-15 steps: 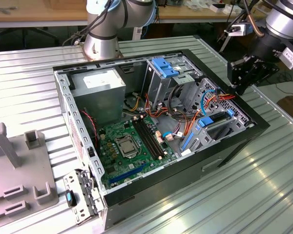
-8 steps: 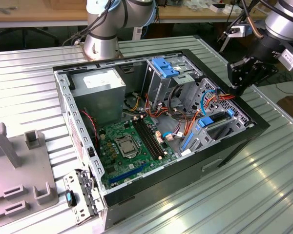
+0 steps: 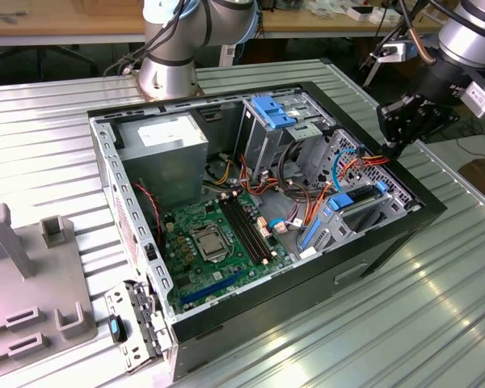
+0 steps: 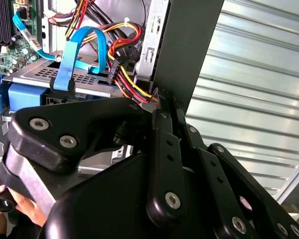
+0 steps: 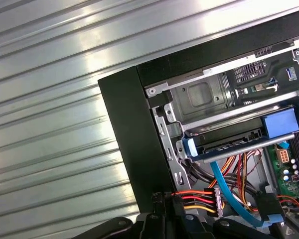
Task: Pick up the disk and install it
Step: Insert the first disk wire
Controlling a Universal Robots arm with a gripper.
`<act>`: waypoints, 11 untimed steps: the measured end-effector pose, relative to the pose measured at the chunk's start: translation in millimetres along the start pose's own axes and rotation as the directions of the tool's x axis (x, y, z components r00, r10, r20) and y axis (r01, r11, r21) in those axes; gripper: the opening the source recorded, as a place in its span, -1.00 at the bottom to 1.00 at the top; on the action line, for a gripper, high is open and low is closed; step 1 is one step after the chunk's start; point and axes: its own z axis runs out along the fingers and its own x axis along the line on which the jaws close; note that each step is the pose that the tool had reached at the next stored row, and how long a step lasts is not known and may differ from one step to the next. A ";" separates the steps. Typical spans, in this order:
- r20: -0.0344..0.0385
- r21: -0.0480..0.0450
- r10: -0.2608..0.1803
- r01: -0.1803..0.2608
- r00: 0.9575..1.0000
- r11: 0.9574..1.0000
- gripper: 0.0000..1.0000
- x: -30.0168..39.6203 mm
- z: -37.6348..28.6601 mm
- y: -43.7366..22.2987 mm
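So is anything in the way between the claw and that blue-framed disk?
Yes. In the first wrist view, a bundle of red, orange and yellow wires and a flat blue cable lie between the claw and the disk.

We can't read any txt here. White label (image 3: 168,130) on the grey PSU box (image 3: 163,166) carries print, but chars are too small for us to make out.
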 end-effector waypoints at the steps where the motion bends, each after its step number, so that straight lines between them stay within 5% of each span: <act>1: 0.000 0.000 0.000 0.000 1.000 1.000 -0.66 0.0 0.0 0.0; 8: 0.002 0.000 0.001 -0.001 1.000 1.000 -0.66 0.2 -4.3 -0.2; 11: -0.001 -0.002 0.037 -0.037 0.999 0.999 -0.66 0.0 -4.5 -0.2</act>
